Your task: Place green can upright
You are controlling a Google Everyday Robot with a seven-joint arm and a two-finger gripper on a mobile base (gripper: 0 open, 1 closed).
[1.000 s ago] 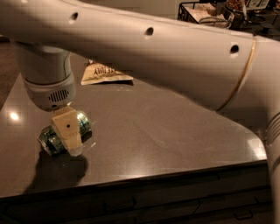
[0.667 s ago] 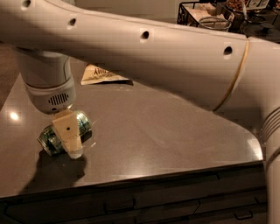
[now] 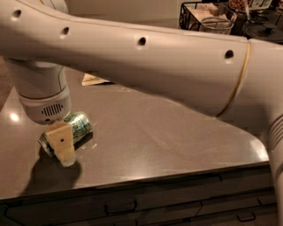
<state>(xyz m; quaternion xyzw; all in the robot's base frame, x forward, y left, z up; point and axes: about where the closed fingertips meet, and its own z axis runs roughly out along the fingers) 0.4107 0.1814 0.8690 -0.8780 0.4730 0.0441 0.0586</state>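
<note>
A big, smooth white robot arm (image 3: 146, 57) with small dark holes along it runs across the upper half of the camera view, from the right edge to the left. At its left end it turns down into a thick white wrist with a vent grille (image 3: 44, 99).

Under it lies a glossy dark grey-brown worktop (image 3: 177, 137), with a bright spot of reflected light near its left edge. Along the worktop's front edge sits a row of dark drawer fronts with slim handles (image 3: 119, 206).

A black wire basket (image 3: 189, 13) stands beyond the arm at the top right, with a clear glass bowl (image 3: 216, 24) beside it.

The cream-coloured two-finger gripper (image 3: 62, 149) hangs from the wrist at the left, low over the worktop. It casts a dark shadow beneath itself.

The shiny green can with pale markings (image 3: 78, 126) lies on its side between the gripper's fingers, one end towards the front left and the other towards the back right. The fingers (image 3: 62, 140) are closing on it. The near one hangs in front of the can, and the far one is hidden behind the can.

A pale, flat paper packet (image 3: 93, 79) rests farther back on the worktop, mostly hidden by the arm.
</note>
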